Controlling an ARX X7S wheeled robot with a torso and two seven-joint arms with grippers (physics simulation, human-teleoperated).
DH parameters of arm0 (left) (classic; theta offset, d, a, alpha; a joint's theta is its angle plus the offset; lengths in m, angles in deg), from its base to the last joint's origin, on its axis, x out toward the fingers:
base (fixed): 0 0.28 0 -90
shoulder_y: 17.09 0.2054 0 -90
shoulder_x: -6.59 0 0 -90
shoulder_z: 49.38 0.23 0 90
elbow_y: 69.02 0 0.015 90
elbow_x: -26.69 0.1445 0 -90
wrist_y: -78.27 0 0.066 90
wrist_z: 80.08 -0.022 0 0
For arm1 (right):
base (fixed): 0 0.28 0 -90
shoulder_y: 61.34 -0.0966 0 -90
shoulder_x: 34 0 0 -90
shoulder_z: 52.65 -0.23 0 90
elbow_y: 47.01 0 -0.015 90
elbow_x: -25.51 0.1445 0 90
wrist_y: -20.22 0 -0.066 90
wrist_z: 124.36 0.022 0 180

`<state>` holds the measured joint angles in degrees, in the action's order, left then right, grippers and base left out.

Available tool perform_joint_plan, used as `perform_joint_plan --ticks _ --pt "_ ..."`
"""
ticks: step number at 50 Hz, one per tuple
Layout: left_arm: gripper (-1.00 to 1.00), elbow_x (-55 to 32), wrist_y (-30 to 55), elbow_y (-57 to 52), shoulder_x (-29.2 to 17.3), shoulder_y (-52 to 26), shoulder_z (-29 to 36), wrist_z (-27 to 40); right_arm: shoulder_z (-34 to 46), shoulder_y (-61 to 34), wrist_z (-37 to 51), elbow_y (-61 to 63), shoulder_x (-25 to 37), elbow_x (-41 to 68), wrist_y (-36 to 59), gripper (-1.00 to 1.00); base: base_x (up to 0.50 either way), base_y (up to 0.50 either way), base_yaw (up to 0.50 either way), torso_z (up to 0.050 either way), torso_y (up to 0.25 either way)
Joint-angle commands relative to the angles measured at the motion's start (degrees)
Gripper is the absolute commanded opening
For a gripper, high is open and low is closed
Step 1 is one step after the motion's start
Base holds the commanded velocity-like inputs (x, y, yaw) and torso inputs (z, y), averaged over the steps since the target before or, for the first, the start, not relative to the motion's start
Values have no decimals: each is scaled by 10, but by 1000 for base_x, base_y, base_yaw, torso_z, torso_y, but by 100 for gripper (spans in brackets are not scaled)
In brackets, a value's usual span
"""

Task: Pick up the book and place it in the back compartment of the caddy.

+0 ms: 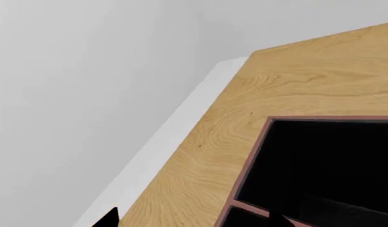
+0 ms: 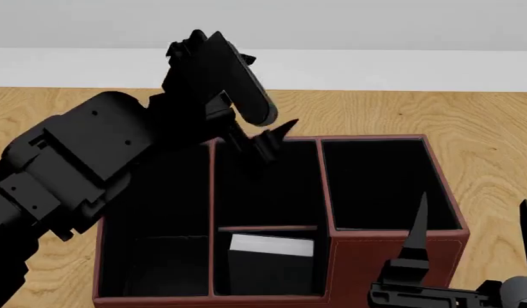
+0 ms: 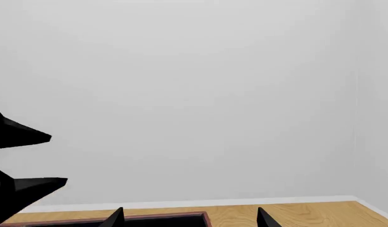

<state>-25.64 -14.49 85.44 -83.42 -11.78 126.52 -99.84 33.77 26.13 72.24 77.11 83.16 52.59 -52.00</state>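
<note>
Small thick black book with pale page edges (image 2: 270,256) standing in small square near-middle cell (image 2: 267,239) of reddish-brown leather-look caddy (image 2: 391,253). Left gripper (image 2: 265,140) over far end of middle cell, well beyond book, fingers parted, empty. Right gripper (image 2: 470,239) at caddy's near-right corner, right of book, fingers spread, empty. Caddy on light wooden tabletop (image 2: 494,154).

Even, diffuse lighting; renders sharp, no blur or glare. Caddy (image 2: 391,256) interior reads flat black, shadow detail lost.
</note>
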Motion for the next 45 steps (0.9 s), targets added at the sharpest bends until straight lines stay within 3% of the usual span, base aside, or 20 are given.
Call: perform_joint_plan --ticks 1,12,19,32,45 --pt "100 -37 -72 17 0 8 -7 19 0 1 0 -1 0 1 -3 100 0 0 0 0 0" --pt "100 -34 -181 33 0 32 -9 90 2 -4 5 5 2 5 4 100 0 0 0 0 0" --pt "100 -33 -205 31 -2 43 -12 100 5 -7 3 1 1 5 3 100 0 0 0 0 0" --pt "100 -18 -165 -246 -128 43 10 238 5 -11 10 13 5 11 13 100 0 0 0 0 0" --pt "100 -4 -141 -405 -206 40 23 313 7 -7 3 0 3 8 -2 100 0 0 0 0 0"
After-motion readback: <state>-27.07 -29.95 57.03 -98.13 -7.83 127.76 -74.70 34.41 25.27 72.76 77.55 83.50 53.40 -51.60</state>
